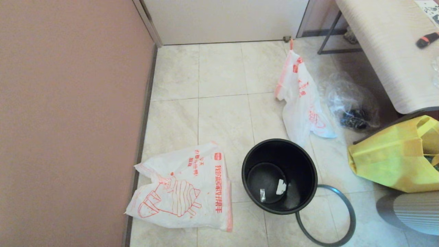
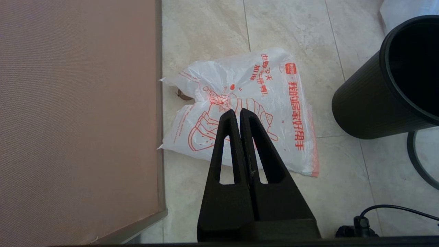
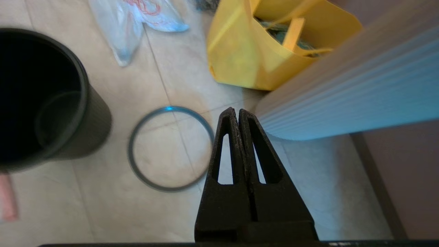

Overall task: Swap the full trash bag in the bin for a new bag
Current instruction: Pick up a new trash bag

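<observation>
The bin (image 1: pixel 279 176), a round black bucket, stands open on the pale tiled floor (image 1: pixel 219 113) with a couple of small white scraps at its bottom. Its dark-grey hoop (image 1: pixel 337 219) lies flat on the tiles just beside it, on the robot's right, partly tucked behind the bin's wall. The new bag (image 1: pixel 183 190), white with a big orange-red line drawing and a column of Chinese characters, lies flat on the floor to the bin's left, close to the brown wall panel (image 1: pixel 68 120). The full trash bag (image 1: pixel 301 99) lies farther off, beyond the bin; what it holds is hard to make out.

A crumpled clear plastic bag (image 1: pixel 349 103) with something dark inside sits just right of it, under the edge of a light-topped table (image 1: pixel 387 58). A yellow fabric tote (image 1: pixel 394 157) stands right of the bin, cut off by the frame. A white door (image 1: pixel 226 20) closes the far side.

The left gripper (image 2: pixel 236 111) hangs above the new bag, fingers pressed together on nothing. The right gripper (image 3: pixel 236 110) hangs above the floor near the hoop, fingers likewise pressed together and empty. A ribbed grey-white surface (image 3: pixel 343 89) crowds its view.
</observation>
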